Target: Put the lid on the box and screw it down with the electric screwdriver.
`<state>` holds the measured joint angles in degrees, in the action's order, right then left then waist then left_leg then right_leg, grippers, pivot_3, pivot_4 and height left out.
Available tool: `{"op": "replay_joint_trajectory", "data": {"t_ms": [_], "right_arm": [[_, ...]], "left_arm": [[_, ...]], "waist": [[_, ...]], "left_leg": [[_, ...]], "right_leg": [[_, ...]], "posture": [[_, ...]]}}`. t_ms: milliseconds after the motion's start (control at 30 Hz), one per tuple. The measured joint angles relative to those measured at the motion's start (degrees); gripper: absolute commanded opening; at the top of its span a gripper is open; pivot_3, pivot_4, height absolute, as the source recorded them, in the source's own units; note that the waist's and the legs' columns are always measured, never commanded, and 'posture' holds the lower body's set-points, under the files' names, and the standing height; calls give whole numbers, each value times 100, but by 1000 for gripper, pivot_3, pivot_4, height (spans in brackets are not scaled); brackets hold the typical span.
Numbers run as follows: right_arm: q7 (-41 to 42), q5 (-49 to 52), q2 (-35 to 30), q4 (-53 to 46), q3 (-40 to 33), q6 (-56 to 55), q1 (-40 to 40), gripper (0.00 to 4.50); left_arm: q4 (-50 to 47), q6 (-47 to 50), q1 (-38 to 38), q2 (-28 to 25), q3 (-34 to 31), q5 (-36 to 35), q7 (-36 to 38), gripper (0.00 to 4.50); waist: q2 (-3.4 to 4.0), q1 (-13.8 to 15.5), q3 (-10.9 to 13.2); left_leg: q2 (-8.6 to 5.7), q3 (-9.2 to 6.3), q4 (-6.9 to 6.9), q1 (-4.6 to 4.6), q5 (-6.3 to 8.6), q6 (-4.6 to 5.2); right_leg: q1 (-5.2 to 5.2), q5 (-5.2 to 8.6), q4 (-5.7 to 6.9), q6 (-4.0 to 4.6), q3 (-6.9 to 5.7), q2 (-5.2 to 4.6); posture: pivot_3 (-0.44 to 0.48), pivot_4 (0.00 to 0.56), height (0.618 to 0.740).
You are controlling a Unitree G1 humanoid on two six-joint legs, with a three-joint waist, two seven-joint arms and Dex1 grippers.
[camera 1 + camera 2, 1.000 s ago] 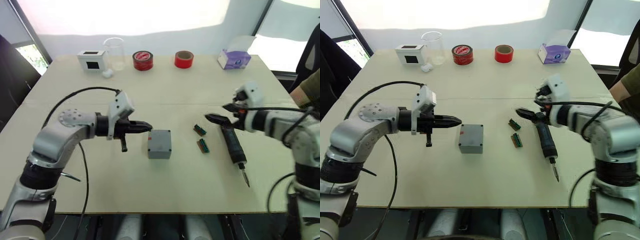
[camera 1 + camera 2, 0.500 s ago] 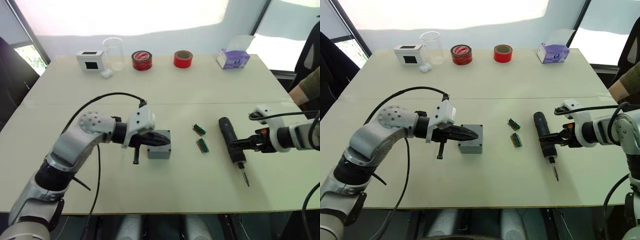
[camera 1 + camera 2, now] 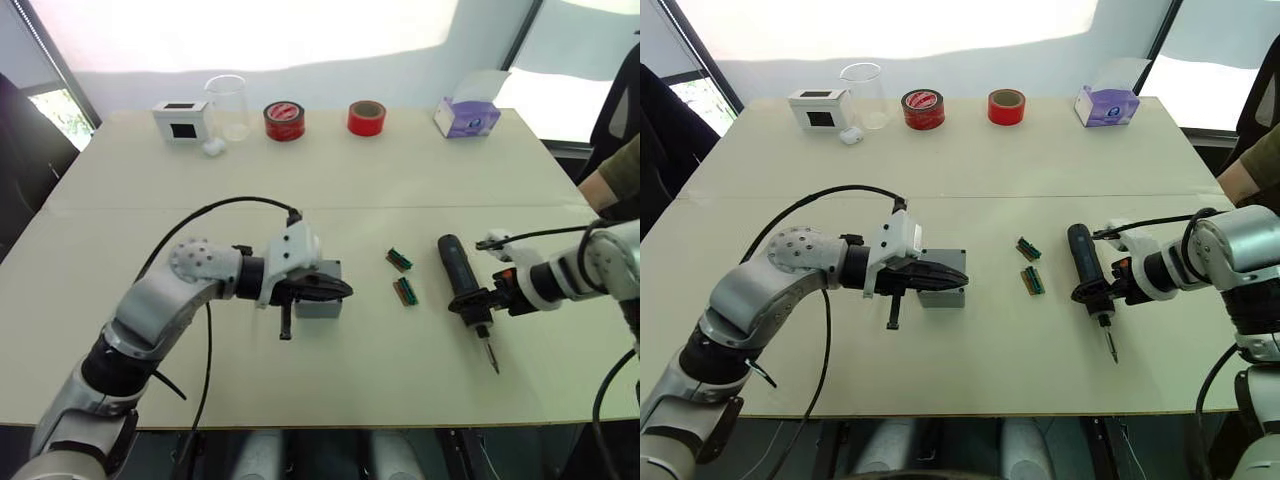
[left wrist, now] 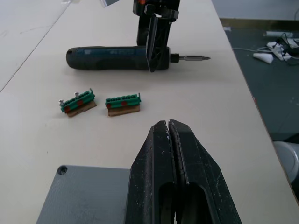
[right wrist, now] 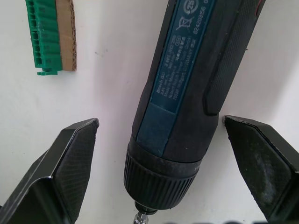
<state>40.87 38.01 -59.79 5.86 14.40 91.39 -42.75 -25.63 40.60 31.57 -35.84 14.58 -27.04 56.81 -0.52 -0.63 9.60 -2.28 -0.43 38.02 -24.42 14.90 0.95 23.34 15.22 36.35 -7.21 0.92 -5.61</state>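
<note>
The grey box [image 3: 942, 293] stands mid-table, and its flat grey lid [image 4: 88, 196] lies on top with a screw hole showing at one corner. My left gripper [image 3: 340, 291] is shut with nothing in it, its tips just over the lid's right side. The black electric screwdriver [image 3: 458, 280] lies flat on the table to the right, bit toward the front edge. My right gripper [image 5: 163, 163] is open and straddles the screwdriver's collar near the bit, one finger [image 5: 70, 163] on each side, apart from the body.
Two green terminal pieces [image 3: 400, 260] [image 3: 405, 291] lie between box and screwdriver. Along the far edge stand a white box with a black window [image 3: 182, 119], a glass beaker [image 3: 228, 105], two red tape rolls [image 3: 285, 120] [image 3: 367, 117] and a tissue box [image 3: 467, 117]. A person's sleeve [image 3: 615, 175] is at the right.
My left gripper has slid right, from beside the box to over its lid. My right gripper has come down from above the screwdriver's handle end to straddle it near the bit.
</note>
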Motion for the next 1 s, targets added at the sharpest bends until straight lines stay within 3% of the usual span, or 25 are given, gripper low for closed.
{"op": "replay_joint_trajectory", "data": {"t_ms": [67, 133, 267, 500, 633, 767, 833, 867, 1000], "right_arm": [[49, -162, -10, -51, 316, -68, -116, 3553], [106, -359, -13, -70, 604, -153, -229, 2755], [256, -553, -50, -83, 883, -232, -317, 1804], [426, -722, -76, 52, 920, -239, -340, 1804], [372, -868, 253, 858, 700, -353, -644, 1804], [-6, -1394, 367, 1466, 391, -1184, -912, 1804], [-190, -1527, 437, 1457, -93, -1788, -961, 1804], [-409, -1463, 732, 1403, -804, -2130, -971, 1804], [-922, -947, 1794, 649, -2480, -3045, -912, 1804]], "left_arm": [[-46, 36, -25, 9, -19, -9, -78, 0], [-48, 62, -33, 33, -34, -36, -147, 0], [-48, 64, -33, 42, -38, -67, -231, 0], [-30, 61, -112, -19, -154, -69, -333, 0], [163, 26, -109, -167, -238, -29, -315, 0], [485, -66, -103, -434, -394, 37, -194, 0], [627, -113, -101, -571, -539, 37, -128, 0], [728, -118, -88, -617, -631, 28, -63, 0], [907, -188, 26, -623, -644, 43, 60, 0]], "waist": [[-5, -1, -3], [-9, -1, -5], [-13, 0, -7], [-13, 27, -8], [-14, -5, -8], [13, 3, 8], [20, 0, 13], [20, -15, 13], [20, -20, 14]], "left_leg": [[0, -2, 1, 1, 0, 0], [0, -2, 2, 2, 0, 0], [1, -4, 2, 2, 0, -1], [0, -7, 3, 2, 0, -1], [-1, -5, 4, 3, -1, -3], [-3, 4, -3, -12, -3, -5], [-3, 6, -10, -20, -11, -19], [0, 8, -13, -20, -12, -21], [5, 7, -17, -19, -12, -21]], "right_leg": [[-2, 0, 0, 0, -1, 0], [-4, 0, 0, 0, -2, 1], [-5, 0, -1, 0, -3, 1], [-10, 0, -5, 1, -5, -1], [-9, -3, -6, 3, -3, -1], [19, -5, 0, -1, 2, 0], [29, -4, -2, -1, 2, 1], [30, -4, -3, -1, 4, 4], [31, -4, 1, -2, 6, 10]], "posture": [[0, 150, 740], [0, 150, 740], [0, 150, 740], [0, 150, 740], [0, 150, 740], [0, 150, 740], [0, 150, 740], [0, 150, 740], [0, 150, 740]]}}
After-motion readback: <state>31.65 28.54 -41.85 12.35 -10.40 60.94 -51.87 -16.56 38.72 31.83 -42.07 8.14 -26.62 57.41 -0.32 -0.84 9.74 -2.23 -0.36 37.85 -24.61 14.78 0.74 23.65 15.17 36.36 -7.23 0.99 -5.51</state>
